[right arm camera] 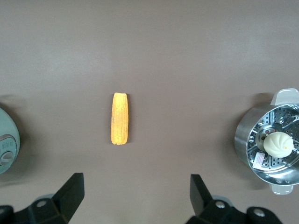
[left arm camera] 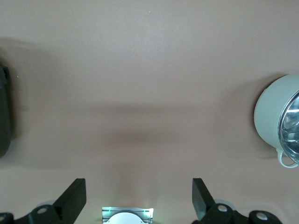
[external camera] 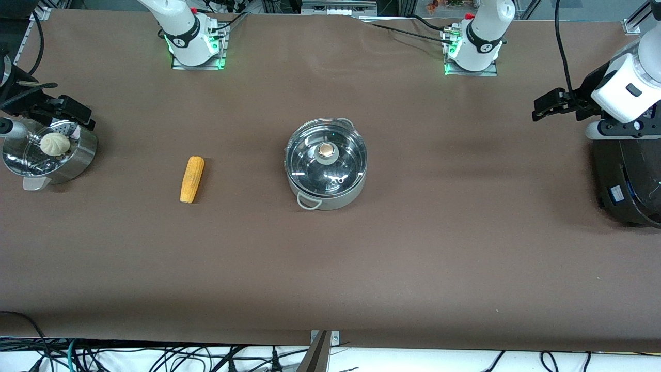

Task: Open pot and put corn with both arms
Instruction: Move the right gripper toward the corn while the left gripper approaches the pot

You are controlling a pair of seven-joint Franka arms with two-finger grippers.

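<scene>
The steel pot (external camera: 326, 164) stands mid-table with its glass lid and tan knob (external camera: 326, 150) on it. It also shows at the edge of the left wrist view (left arm camera: 275, 126). The yellow corn (external camera: 192, 179) lies on the table beside the pot, toward the right arm's end, and shows in the right wrist view (right arm camera: 119, 118). My right gripper (external camera: 82, 116) is open and empty, up over the table by the steamer basket; its fingertips frame bare table (right arm camera: 137, 193). My left gripper (external camera: 542, 108) is open and empty, up beside the rice cooker (left arm camera: 139, 196).
A perforated steamer basket (external camera: 77, 160) holding a white bun (external camera: 54, 143) stands at the right arm's end, also seen in the right wrist view (right arm camera: 243, 135). A black rice cooker (external camera: 630, 181) stands at the left arm's end. Brown table surrounds the pot.
</scene>
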